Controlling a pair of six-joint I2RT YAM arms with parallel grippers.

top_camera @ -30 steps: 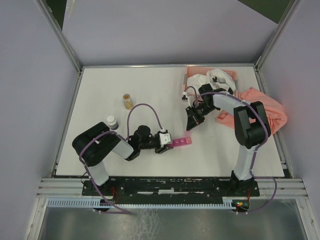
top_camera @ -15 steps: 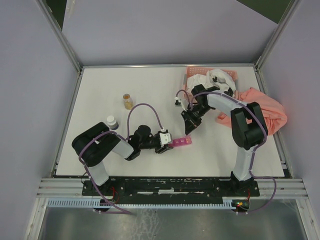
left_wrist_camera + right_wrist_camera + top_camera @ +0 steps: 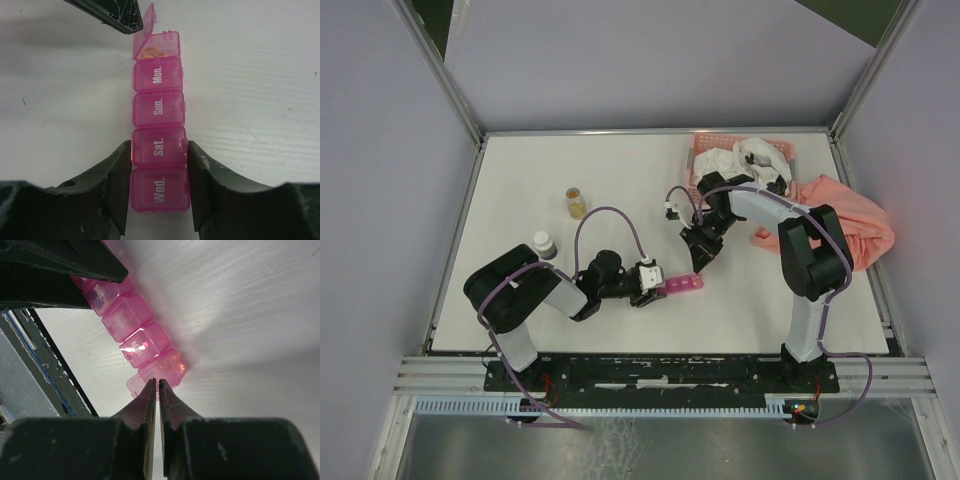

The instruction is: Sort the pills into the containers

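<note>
**Now the left jaws hold the containers (image 3: 158,107) and the right jaws are shut**

Tightly, the left jaws pinch the containers (a row of little pink boxes joined in one strip) from both sides, at the boxes marked Sat. and Wed. The right jaws are shut, and nothing shows between them. Their tips are just beside the raised lid (image 3: 145,30) of the last box (image 3: 167,45), at the end of the strip away from the left jaws. I cannot tell if they touch the lid. That box is open and has orange pills (image 3: 150,51) in it. The boxes marked Mon. and Sun. sit between it and the left jaws, and their lids are down.

The strip lies flat on the white desk (image 3: 620,170), near the front, between the left arm (image 3: 515,295) and the right arm (image 3: 810,255). Farther back on the left stands a small amber bottle (image 3: 576,202), and close to the left arm is a bottle with a white cap (image 3: 544,243). At the back right is an orange basket (image 3: 704,148) with white things in it, and an orange cloth (image 3: 865,225) lies beside it.
</note>
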